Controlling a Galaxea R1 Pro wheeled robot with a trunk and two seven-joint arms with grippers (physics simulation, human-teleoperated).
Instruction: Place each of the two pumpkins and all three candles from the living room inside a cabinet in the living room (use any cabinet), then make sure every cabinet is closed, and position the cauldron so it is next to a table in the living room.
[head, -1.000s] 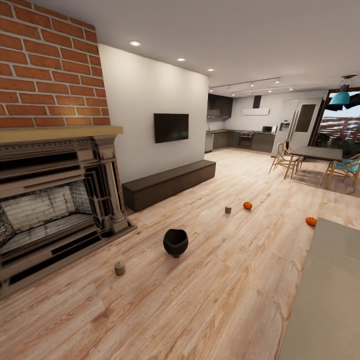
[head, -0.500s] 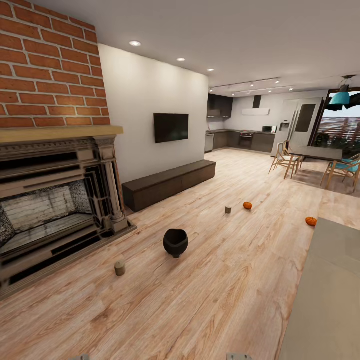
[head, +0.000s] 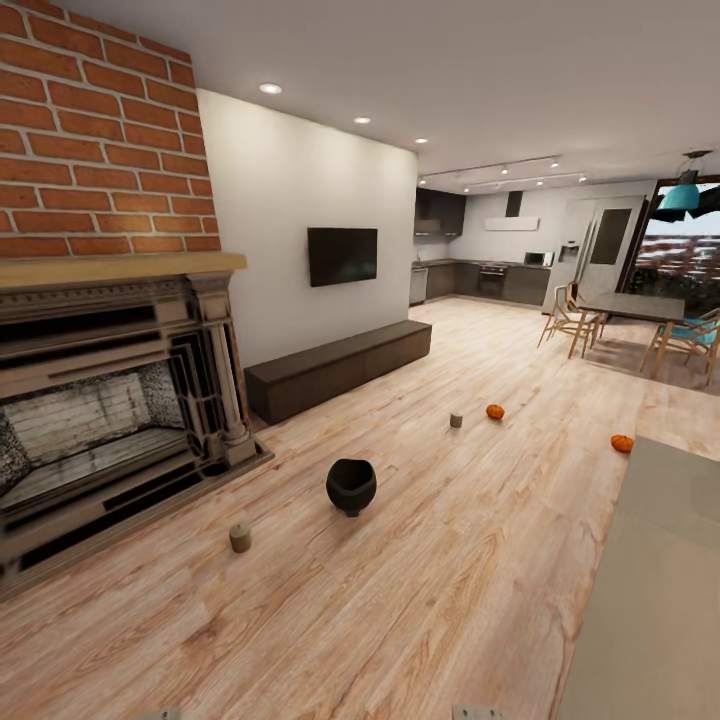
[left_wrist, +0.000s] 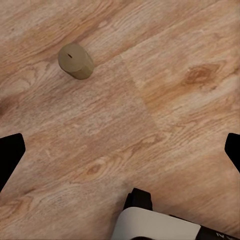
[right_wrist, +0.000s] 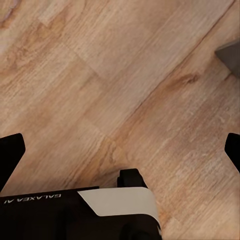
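Floor: light wood planks (head: 450, 560), cauldron (head: 351, 486) at 12 o'clock.
Candle (left_wrist: 75, 61): light, rigid; pinch its sides.
Left end effector (left_wrist: 120, 150): wide, empty.
Right end effector (right_wrist: 120, 150): wide, empty.

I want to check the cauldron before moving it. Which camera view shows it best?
The head view shows the cauldron best: it stands whole and upright on the plank floor before the fireplace. The left wrist view shows floor and one candle; the right wrist view shows floor.
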